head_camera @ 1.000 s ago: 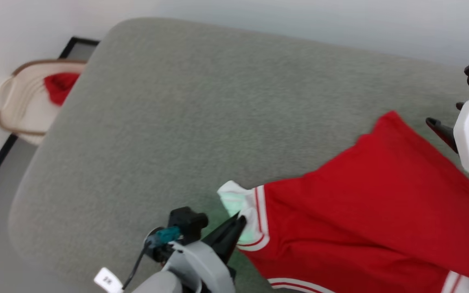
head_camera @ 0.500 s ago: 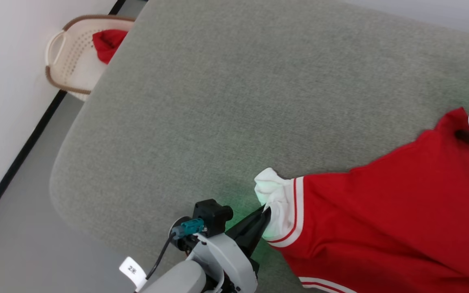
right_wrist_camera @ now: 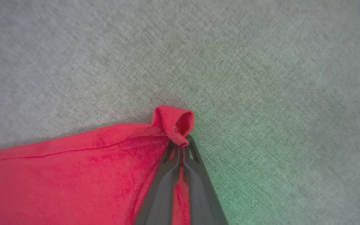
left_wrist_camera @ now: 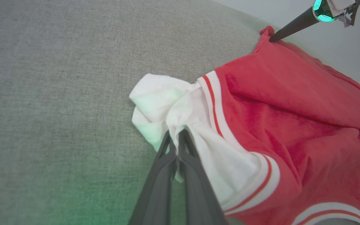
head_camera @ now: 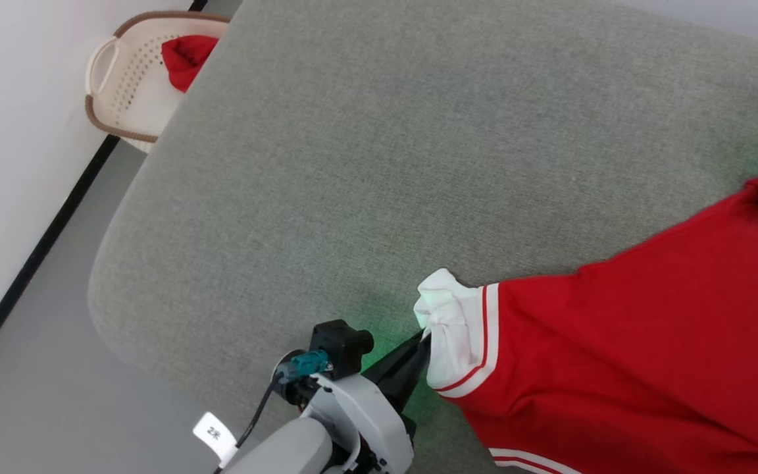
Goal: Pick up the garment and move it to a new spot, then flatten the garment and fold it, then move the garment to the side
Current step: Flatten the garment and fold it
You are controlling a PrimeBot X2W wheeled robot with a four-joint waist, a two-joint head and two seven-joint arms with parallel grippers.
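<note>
- The garment [head_camera: 616, 368] is a red T-shirt with white sleeves and striped trim. It looks like thin soft knit: light, limp and not slippery. I judge it will sag and bunch wherever it is unsupported, and will drag on the grey padded surface [head_camera: 353, 164] rather than glide.
- The best holds, in my judgement, are 2 well-separated edge points, so the cloth hangs stretched between them. Seams, hems and ribbed trim should give the firmest bite.
- The shirt lies on the padded surface, drawn out between the 2 hands. Shallow folds cross the red body, and part of it runs past the lower right of the head view.
- The left hand [left_wrist_camera: 176, 137] is clenched on the white sleeve [left_wrist_camera: 167, 103]. The fabric is pinched between its fingertips, the bunched sleeve end sits just beyond them, and the red body spreads off to this hand's right.
- The right hand [right_wrist_camera: 181, 145] is clenched on a red hem corner [right_wrist_camera: 175, 123], which curls into a small loop just past its tips. The rest of the shirt spreads toward the left of the right wrist view and under the fingers.
- The 2 hands are well apart, at opposite ends of the shirt.
- Far ahead of the left hand, to its left and beyond the surface's edge, a pale basket [head_camera: 99, 66] holds a small plain red cloth [head_camera: 185, 56].
</note>
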